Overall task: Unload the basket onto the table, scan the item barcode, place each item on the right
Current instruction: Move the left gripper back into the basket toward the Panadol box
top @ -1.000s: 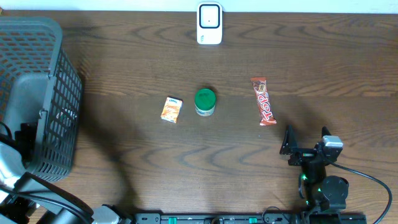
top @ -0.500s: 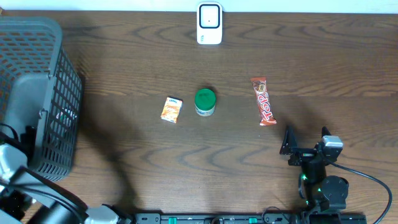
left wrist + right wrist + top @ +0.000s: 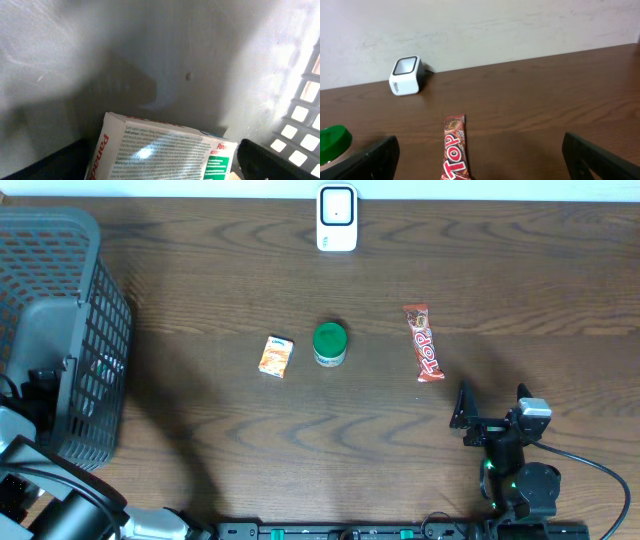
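left gripper (image 3: 157, 160): jaws spread, one dark finger on each side of a box (image 3: 160, 145). whether the pads touch it cannot be told. since a moment ago the spread has narrowed slightly.

box: white printed carton, lying tilted on the basket (image 3: 60, 240) floor, near the lattice wall. this is the item between the open jaws, not yet held.

left arm: over the last second it has shifted a little at the basket's near corner, with the gripper going further in over the floor. nothing else has moved.

right gripper (image 3: 492, 398): jaws wide apart, holding nothing. it is parked well away from the basket at the table's (image 3: 200, 480) opposite near corner, same as before.

outside the basket, going away from it: carton (image 3: 276, 356), green-lidded jar (image 3: 329, 344), bar (image 3: 424, 342). all three lie unmoved in a loose row.

scanner (image 3: 337, 218): at the far edge, well apart from the basket, with nothing in front of it.

judgement: the narrowing jaws suggest the box is about to be gripped for a lift out to the scanner, though a drop-off after scanning cannot be ruled out. no barcode faces the scanner now, and three items wait untouched.
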